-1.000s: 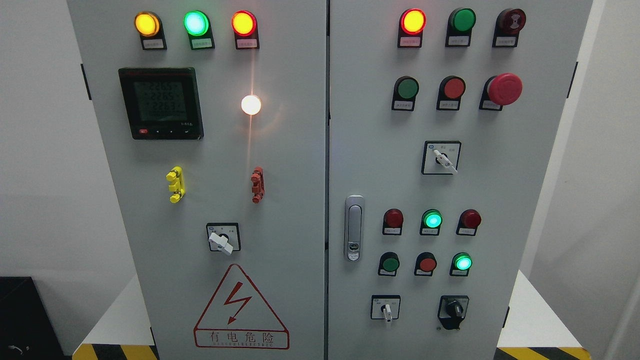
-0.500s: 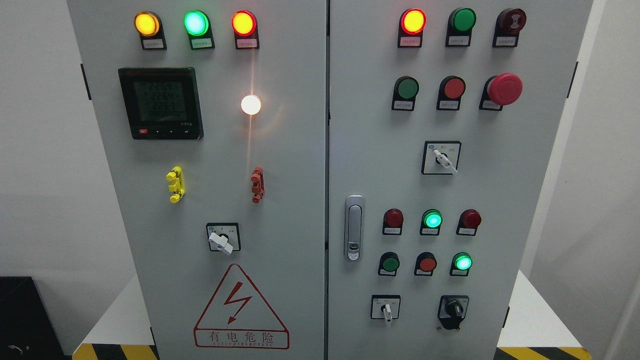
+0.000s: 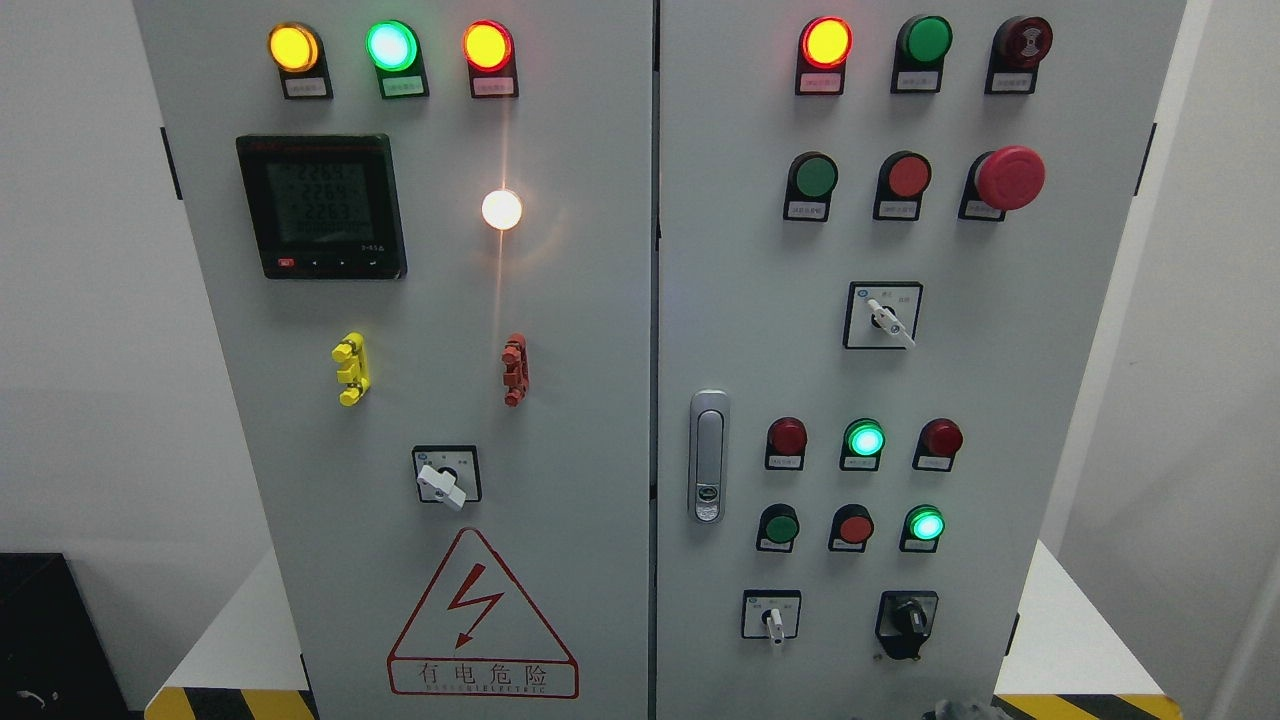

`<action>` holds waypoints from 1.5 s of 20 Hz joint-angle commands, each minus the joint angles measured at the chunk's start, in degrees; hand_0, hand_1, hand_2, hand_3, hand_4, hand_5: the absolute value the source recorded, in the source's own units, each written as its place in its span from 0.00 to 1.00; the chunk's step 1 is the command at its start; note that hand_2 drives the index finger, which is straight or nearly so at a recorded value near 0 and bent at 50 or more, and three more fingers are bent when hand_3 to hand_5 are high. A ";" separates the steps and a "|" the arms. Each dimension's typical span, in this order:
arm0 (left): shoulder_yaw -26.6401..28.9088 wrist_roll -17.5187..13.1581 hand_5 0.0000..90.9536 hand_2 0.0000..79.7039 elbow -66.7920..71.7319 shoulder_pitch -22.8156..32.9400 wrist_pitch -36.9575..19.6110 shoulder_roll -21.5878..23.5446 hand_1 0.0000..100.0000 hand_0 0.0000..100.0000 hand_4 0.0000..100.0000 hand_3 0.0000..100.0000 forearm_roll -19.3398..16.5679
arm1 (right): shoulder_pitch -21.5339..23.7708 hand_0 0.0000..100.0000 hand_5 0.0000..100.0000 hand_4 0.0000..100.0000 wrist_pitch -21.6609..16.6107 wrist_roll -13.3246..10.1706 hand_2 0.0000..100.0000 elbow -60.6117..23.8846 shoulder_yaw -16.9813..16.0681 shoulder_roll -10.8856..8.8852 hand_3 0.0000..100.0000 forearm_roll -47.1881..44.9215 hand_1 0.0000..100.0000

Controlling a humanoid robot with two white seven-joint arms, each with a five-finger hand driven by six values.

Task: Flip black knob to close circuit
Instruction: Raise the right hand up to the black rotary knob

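the black knob [image 3: 908, 620] sits at the lower right of the grey control cabinet [image 3: 600, 330], on its right door, just right of a small white-handled selector switch [image 3: 771, 617] and below a lit green indicator lamp [image 3: 926, 524]. it looks like a small rotary selector of hard plastic on a black square plate: rigid, light, and probably sprung or detented, so it should resist, then click over. its raised bar across the middle is the likely place to take hold, pinched on its two flat sides between fingertips and twisted rather than pushed. the smooth plastic may slip under a loose pinch, and the bar is short, so the fingers would need to close squarely on it.

at the bottom edge, just below and right of the knob, a small grey shape [image 3: 960, 711] shows. it may be part of a hand, but too little shows to say which one or whether its fingers are spread or curled. no arm is otherwise in view.
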 commanded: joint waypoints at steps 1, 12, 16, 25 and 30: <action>0.04 -0.06 0.00 0.00 -0.05 0.00 -0.05 0.01 0.56 0.12 0.00 0.00 0.00 | -2.49 0.00 0.92 0.92 0.22 0.08 0.90 -0.11 -0.85 0.18 1.00 1.04 0.00; 0.04 -0.06 0.00 0.00 -0.05 0.00 -0.05 0.01 0.56 0.12 0.00 0.00 0.00 | -5.13 0.00 0.92 0.92 0.31 2.72 0.90 0.24 -2.52 0.18 1.00 3.41 0.00; -0.05 -0.06 0.00 0.00 0.04 0.00 -0.05 0.01 0.56 0.12 0.00 0.00 0.00 | -5.92 0.00 0.92 0.92 0.40 2.55 0.90 0.33 -2.43 0.18 1.00 4.28 0.00; 0.04 -0.06 0.00 0.00 -0.05 0.00 -0.05 0.01 0.56 0.12 0.00 0.00 0.00 | -7.33 0.00 0.92 0.92 0.49 3.42 0.90 -0.02 -2.78 0.18 1.00 5.87 0.00; 0.04 -0.06 0.00 0.00 0.04 0.00 -0.05 0.01 0.56 0.12 0.00 0.00 0.00 | -7.42 0.00 0.92 0.92 0.49 3.42 0.90 -0.02 -2.78 0.26 1.00 5.96 0.00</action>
